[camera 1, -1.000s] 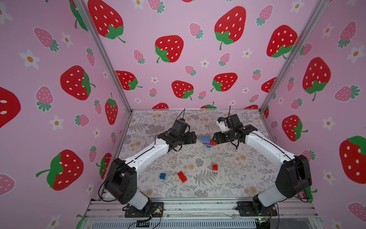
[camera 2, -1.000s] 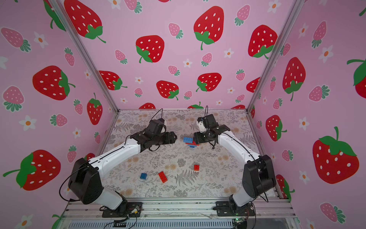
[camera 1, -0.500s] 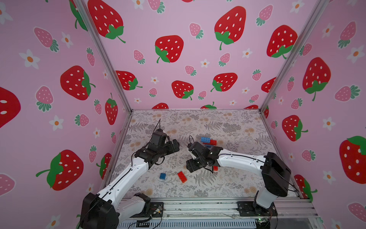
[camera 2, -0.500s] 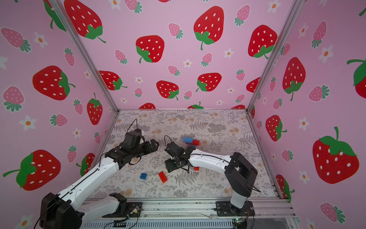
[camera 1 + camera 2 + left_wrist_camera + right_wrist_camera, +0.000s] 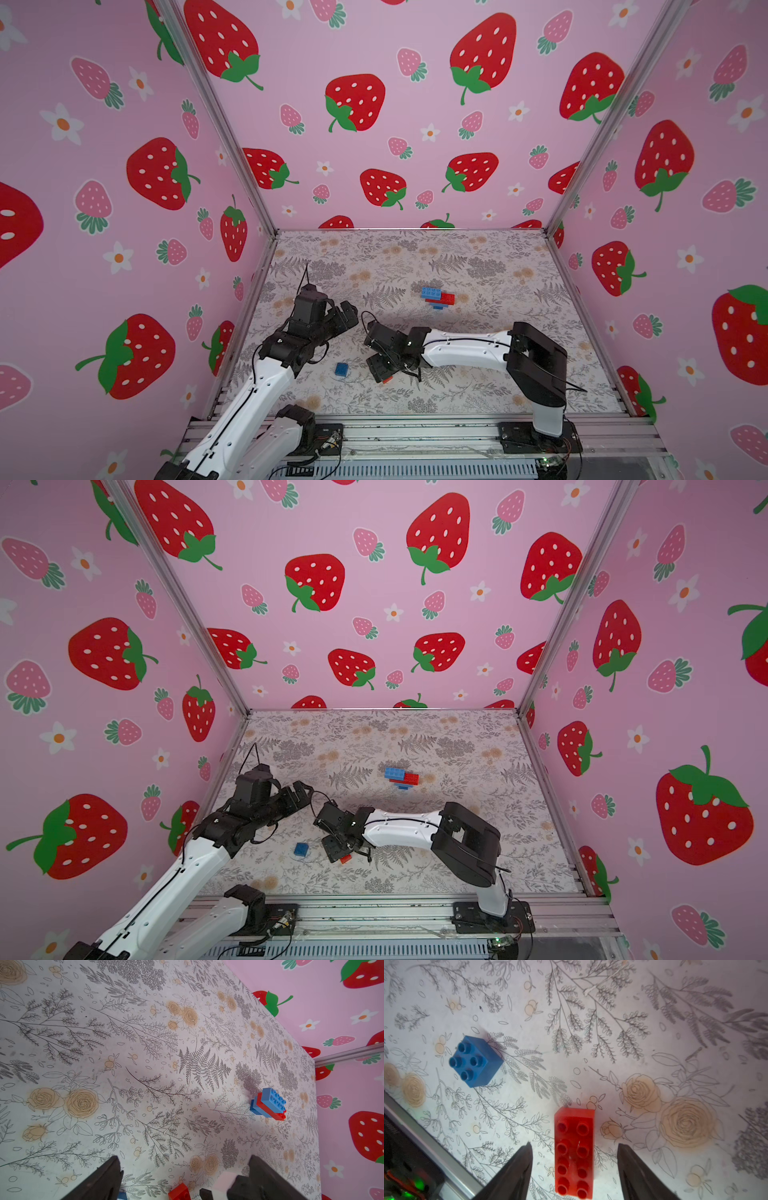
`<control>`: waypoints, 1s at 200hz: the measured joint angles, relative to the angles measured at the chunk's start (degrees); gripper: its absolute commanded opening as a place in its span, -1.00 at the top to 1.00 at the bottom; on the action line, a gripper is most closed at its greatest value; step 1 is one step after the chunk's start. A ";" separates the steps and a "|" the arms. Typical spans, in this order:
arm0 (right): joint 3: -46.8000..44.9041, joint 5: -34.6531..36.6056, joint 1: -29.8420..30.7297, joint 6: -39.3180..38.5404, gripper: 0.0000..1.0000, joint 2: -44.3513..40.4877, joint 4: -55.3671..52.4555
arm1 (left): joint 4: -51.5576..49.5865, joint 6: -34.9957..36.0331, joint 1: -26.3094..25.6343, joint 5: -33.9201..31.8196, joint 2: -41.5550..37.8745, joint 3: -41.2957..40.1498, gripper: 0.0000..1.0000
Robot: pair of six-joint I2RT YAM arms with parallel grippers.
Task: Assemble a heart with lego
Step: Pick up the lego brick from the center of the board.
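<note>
Bare mat (image 5: 654, 1022) flanks the long red brick (image 5: 574, 1153) on both sides; the blue cube (image 5: 475, 1061) sits well apart.

The pale tabletop (image 5: 654, 1012) is printed with grey ferns and tan roses; the pink walls (image 5: 374, 41) carry red strawberries and white flowers. The small square plastic brick (image 5: 475, 1061) is blue, the long studded brick (image 5: 574, 1153) red, and the stepped brick cluster (image 5: 270, 1103) is layered blue and red.

In both top views the right gripper (image 5: 382, 371) covers nearly all of the long red brick (image 5: 345, 858); only a corner peeks out at about its 5 o'clock. The right wrist view cuts off both fingers (image 5: 517, 1176) at the picture's edge. In the left wrist view a red brick (image 5: 179, 1191) and a blue scrap (image 5: 122, 1195) are clipped by the edge, so which bricks they are cannot be told. The heart (image 5: 437, 297) is too small in the top views to count its studs.
</note>
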 measured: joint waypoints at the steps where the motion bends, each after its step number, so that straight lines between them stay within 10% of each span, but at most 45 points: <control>1: 0.02 0.02 0.02 0.02 -0.33 0.09 0.00 | -0.02 -0.02 0.00 0.00 -0.02 0.00 -0.99; 134: 1.27 5.31 2.34 -1.55 0.33 1.75 -4.07 | 0.50 -0.39 0.17 0.74 2.67 -0.68 -0.99; 200: 0.11 4.81 -8.79 -14.45 0.46 -11.61 -7.58 | 1.20 0.42 0.22 4.11 7.96 1.95 -0.99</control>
